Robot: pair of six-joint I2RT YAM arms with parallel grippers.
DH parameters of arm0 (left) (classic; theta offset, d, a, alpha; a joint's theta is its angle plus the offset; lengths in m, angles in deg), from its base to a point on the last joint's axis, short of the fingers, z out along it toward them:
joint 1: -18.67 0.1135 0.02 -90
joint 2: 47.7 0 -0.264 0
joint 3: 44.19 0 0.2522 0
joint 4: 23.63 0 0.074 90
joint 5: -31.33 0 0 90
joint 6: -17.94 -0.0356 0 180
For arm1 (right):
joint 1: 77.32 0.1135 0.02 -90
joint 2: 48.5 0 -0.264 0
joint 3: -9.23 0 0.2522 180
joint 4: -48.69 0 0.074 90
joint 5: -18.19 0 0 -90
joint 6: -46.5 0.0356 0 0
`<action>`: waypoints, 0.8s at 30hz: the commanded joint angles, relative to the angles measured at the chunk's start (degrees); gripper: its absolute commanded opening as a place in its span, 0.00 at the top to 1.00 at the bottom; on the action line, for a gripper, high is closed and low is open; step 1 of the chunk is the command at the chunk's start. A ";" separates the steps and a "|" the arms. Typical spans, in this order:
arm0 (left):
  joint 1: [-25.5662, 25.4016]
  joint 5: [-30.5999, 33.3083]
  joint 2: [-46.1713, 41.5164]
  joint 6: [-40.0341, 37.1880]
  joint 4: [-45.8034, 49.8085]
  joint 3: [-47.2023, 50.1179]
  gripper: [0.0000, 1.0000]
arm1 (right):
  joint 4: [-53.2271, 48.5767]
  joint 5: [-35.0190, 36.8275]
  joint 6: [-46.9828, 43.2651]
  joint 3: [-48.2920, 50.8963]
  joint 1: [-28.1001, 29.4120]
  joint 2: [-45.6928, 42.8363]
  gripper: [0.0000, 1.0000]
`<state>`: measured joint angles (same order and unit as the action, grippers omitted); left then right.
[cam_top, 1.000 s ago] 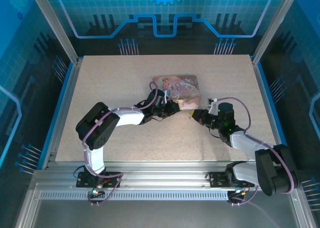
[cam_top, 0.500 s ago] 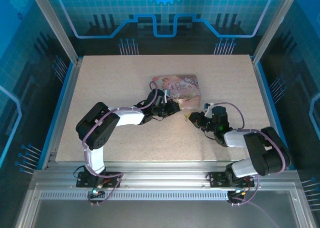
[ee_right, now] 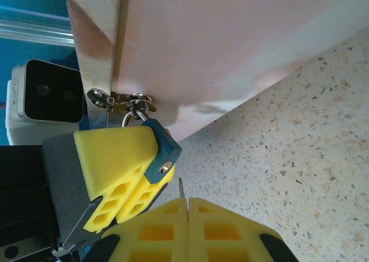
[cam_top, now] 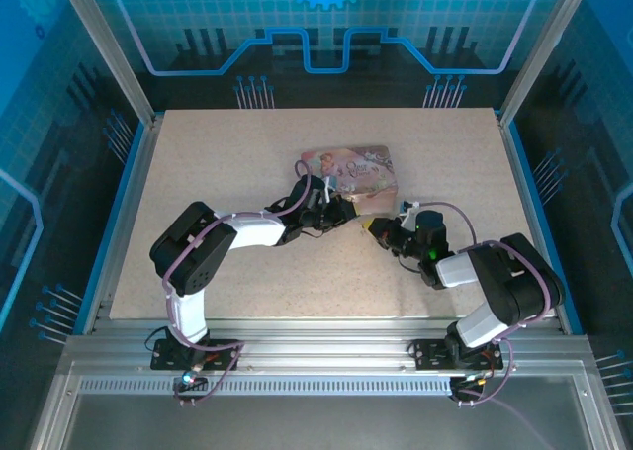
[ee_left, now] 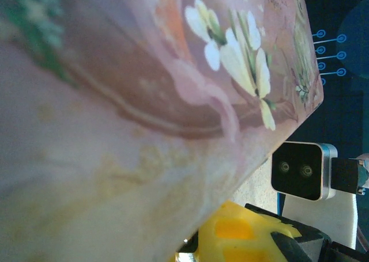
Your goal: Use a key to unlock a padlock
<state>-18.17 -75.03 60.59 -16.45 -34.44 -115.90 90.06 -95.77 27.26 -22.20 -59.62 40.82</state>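
Speckled beige tabletop (cam_top: pixel 198 173) underneath, and the pink illustrated cardboard box (cam_top: pixel 348 176) sits mid-table, its cover a blur against the left wrist lens. Left gripper (ee_right: pixel 157 158) is clamped on the tiny bluish-silver metal padlock (ee_right: pixel 164 151), which hangs at the box's hasp, its body half buried between yellow fingers, keyhole showing. Right gripper (ee_right: pixel 188 208), jaws pressed together, pinches the thin dark metal key (ee_right: pixel 181 187): only the tip pokes out, head hidden, just beside the keyhole
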 commanded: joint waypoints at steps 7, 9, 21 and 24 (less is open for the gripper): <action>0.45 -2.62 -1.08 2.09 -5.57 0.38 0.95 | 5.32 1.22 1.83 -0.07 1.01 1.09 1.00; 0.46 -2.71 -1.06 2.22 -5.73 0.47 0.95 | 5.19 1.29 1.85 -0.06 0.98 0.62 1.00; 0.46 -3.13 -0.45 2.99 -6.95 0.81 0.95 | 4.63 1.99 1.88 -0.64 1.01 -0.20 1.00; 0.45 -3.28 -0.19 3.31 -7.38 0.91 0.95 | 4.37 1.91 1.76 -0.83 1.02 -0.29 1.00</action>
<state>-18.17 -75.36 60.59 -14.92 -36.76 -115.42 93.04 -94.53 28.77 -22.20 -59.32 41.45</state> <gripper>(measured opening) 0.114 0.065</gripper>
